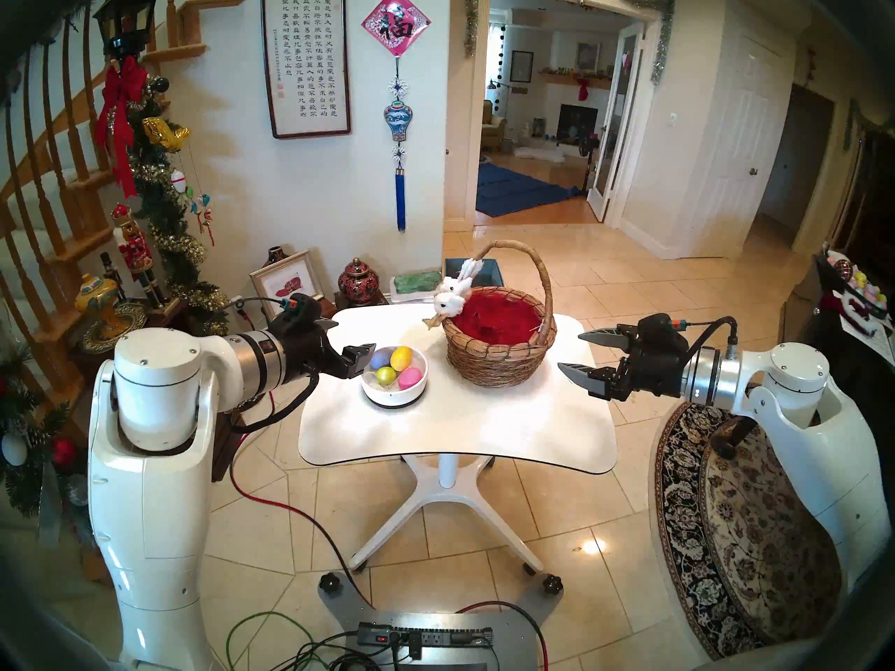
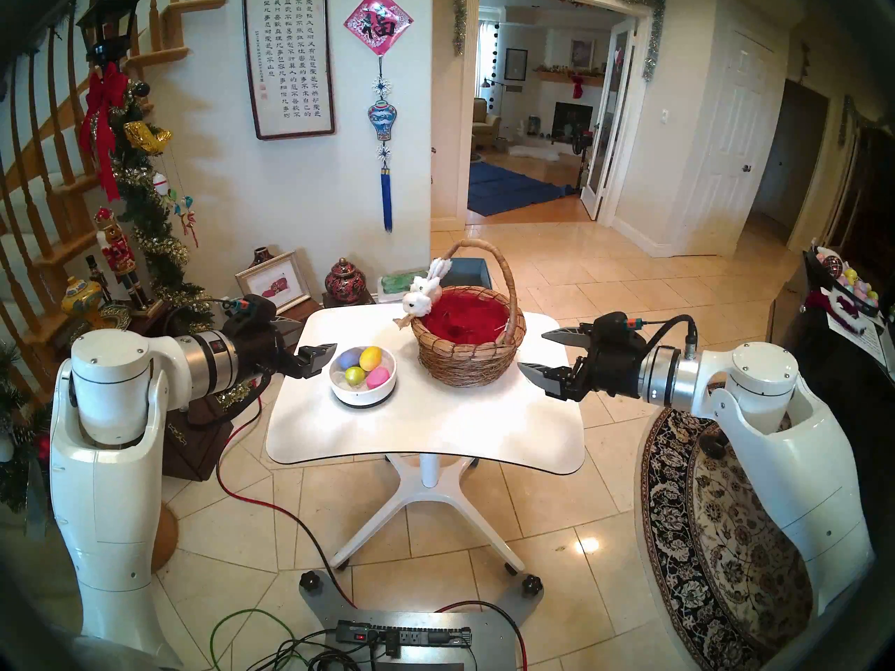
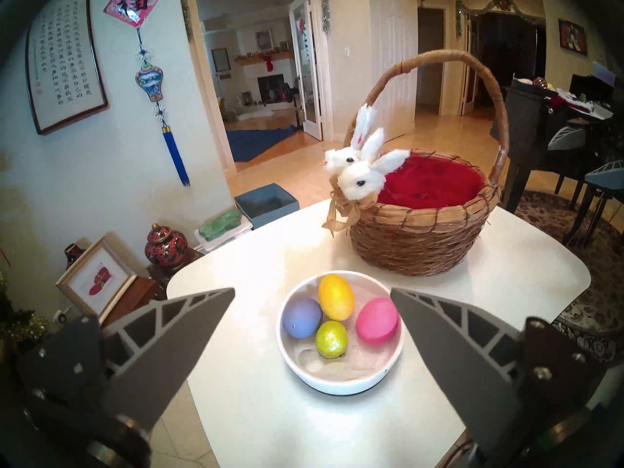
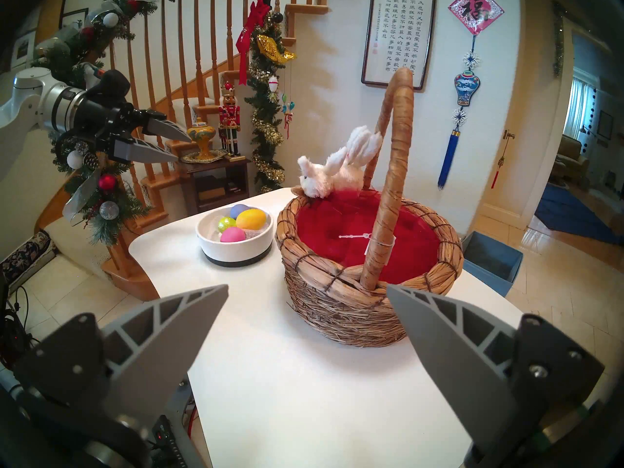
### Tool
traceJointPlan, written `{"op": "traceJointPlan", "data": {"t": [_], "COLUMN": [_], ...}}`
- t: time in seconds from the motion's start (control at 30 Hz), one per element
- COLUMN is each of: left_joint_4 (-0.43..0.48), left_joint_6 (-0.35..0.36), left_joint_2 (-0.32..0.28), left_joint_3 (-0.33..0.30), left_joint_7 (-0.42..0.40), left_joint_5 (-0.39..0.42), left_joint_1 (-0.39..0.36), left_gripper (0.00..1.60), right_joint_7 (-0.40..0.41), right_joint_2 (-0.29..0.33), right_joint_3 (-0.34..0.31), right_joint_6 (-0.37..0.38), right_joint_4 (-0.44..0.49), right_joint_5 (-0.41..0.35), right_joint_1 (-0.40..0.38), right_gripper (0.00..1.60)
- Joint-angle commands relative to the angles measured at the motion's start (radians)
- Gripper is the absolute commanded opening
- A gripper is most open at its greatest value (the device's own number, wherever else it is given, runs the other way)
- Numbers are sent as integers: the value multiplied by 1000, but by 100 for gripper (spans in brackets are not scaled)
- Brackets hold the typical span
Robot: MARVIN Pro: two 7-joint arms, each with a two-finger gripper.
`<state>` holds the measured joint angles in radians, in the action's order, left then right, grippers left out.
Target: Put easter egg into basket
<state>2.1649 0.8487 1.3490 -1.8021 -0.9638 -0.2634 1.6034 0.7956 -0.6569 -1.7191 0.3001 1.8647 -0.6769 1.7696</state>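
Desk (image 1: 455, 428): white, rounded top on a pedestal; it carries a bowl and a basket, set apart from each other.
Bowl (image 1: 394, 395): shallow, round, white, on the desk's left part; pale sand shows in its bottom in the left wrist view.
Eggs: four, all lying in the bowl. Yellow egg (image 3: 336, 296) at the far side, purple egg (image 3: 302, 317) to its left, pink egg (image 3: 377, 319) to its right, small glittery green egg (image 3: 331, 339) nearest the left wrist camera. The eggs are bunched close together; the green one touches the yellow and the purple.
Basket (image 1: 499, 360): round wicker with a tall arched handle, upright on the desk to the right of the bowl, toward the far edge. Red lining (image 3: 435, 183) fills the inside; no egg lies in it.
Bunnies (image 3: 358, 173): white plush, on the basket's rim on the side facing the bowl, with a tan bow beneath; the left wrist view shows two heads.
Left end effector (image 1: 349, 348): fingers spread wide, nothing between them; it hangs in the air at the desk's left edge, just beside the bowl and above it, aimed at the eggs.
Right end effector (image 1: 572, 353): fingers spread wide, nothing held; in the air at the desk's right edge, near the basket but clear of it.
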Motion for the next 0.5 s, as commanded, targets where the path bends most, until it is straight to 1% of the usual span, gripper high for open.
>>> {"op": "traceJointPlan", "data": {"t": [0.0,0.1,0.13,0.37,0.47], "left_joint_4": [-12,-26,-32,-74,-86], "left_joint_6": [60,107,111,111,111], "left_joint_2": [-53,-68,-72,-93,-110], "left_joint_3": [26,39,44,67,77], "left_joint_7": [-37,-40,-36,0,-3], "left_joint_5": [-5,2,6,43,57], "left_joint_1": [-87,-118,-128,-170,-176], "left_gripper": [160,160,160,160,160], "right_joint_7": [1,1,1,1,1], "right_joint_2": [3,4,4,4,4], "right_joint_3": [-6,-5,-5,-5,-5], "right_joint_6": [-1,-1,-1,-2,-2], "right_joint_4": [1,1,1,1,1], "right_joint_5": [0,0,0,0,-1], "right_joint_1": [0,0,0,0,0], "right_gripper": [160,160,160,160,160]}}
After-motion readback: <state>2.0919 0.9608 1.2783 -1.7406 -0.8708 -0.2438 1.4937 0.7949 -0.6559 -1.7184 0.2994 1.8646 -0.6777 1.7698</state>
